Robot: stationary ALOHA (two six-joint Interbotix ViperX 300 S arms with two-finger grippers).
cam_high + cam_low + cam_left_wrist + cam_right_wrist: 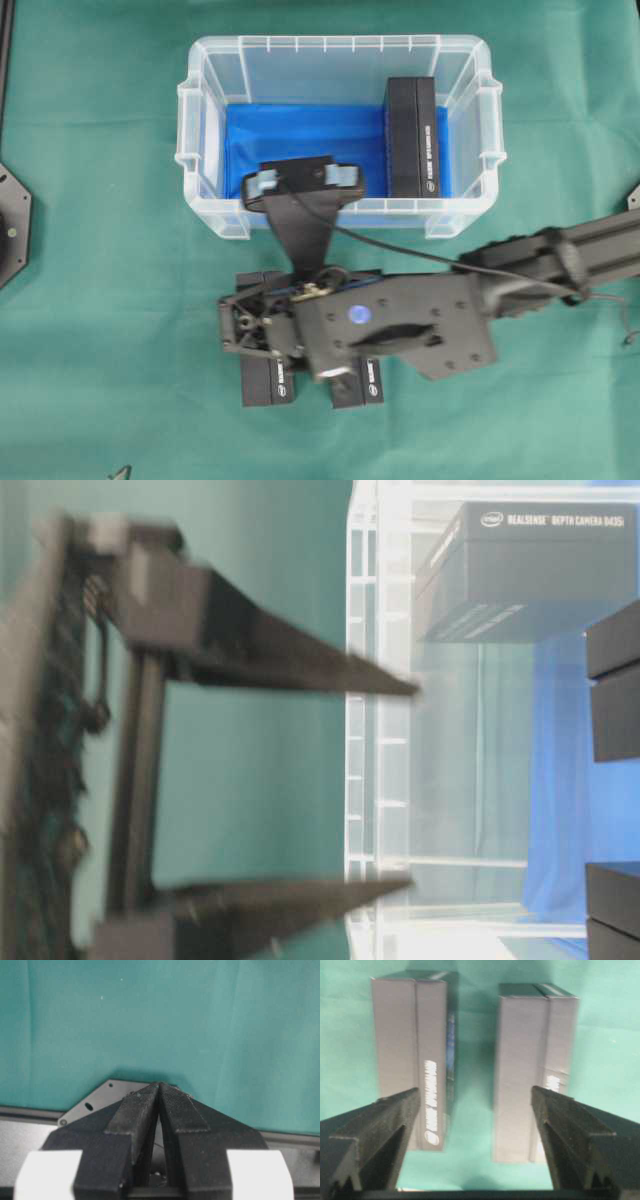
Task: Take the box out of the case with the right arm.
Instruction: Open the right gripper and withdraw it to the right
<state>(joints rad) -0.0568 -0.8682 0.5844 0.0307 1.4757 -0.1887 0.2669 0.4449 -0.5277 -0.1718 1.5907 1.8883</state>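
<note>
The case (200,120), clear plastic with a blue lining, stands at the back of the green cloth. One black box (412,137) lies inside it along the right wall; its white lettering shows in the table-level view (530,570). My right arm (400,320) reaches in from the right, its wrist in front of the case and outside it. The right gripper (475,1091) is open and empty, pointing down over two black boxes on the cloth, the left one (412,1055) and the right one (530,1070), without touching them. My left gripper (159,1085) is shut, empty, over bare cloth.
The two black boxes on the cloth (270,380) (357,382) stick out from under the right wrist. A black cable (400,250) runs from the wrist over the case's front rim. The left arm's base plate (12,225) sits at the left edge.
</note>
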